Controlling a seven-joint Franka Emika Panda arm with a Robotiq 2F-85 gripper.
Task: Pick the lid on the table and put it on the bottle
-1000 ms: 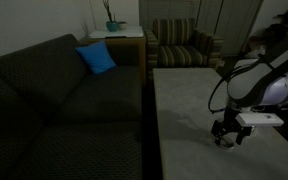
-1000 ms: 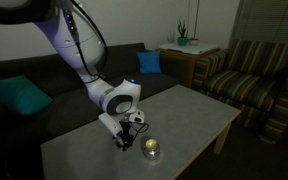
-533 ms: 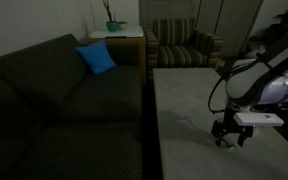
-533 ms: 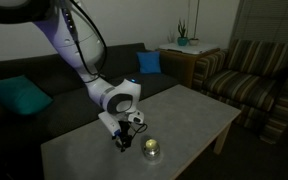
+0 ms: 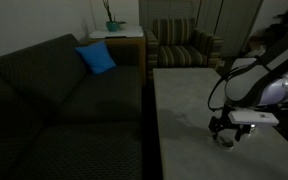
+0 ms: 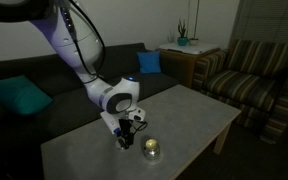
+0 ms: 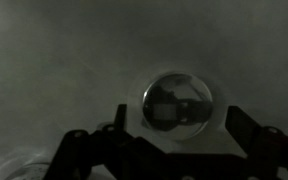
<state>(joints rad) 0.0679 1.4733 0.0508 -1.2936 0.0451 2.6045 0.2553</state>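
The lid [image 7: 179,101] is a low round disc with a pale rim and a shiny middle, lying flat on the table. In the wrist view it sits between my two dark fingertips, touching neither. My gripper [image 7: 178,113] is open and hangs low over it. In an exterior view the gripper [image 6: 125,139] points down at the table just beside the bottle [image 6: 151,150], a short squat container with a yellowish glint. From the opposite side the gripper [image 5: 227,134] is near the table's near end. The lid is visible under the gripper in both exterior views.
The grey tabletop [image 6: 194,115] stretches away past the bottle. A dark sofa [image 5: 64,100] with a blue cushion [image 5: 96,58] runs along one long side. A striped armchair [image 6: 249,75] and a side table with a plant [image 5: 112,27] stand beyond.
Almost nothing differs. The arm has shifted very slightly sideways over the lid, with the jaws still open.
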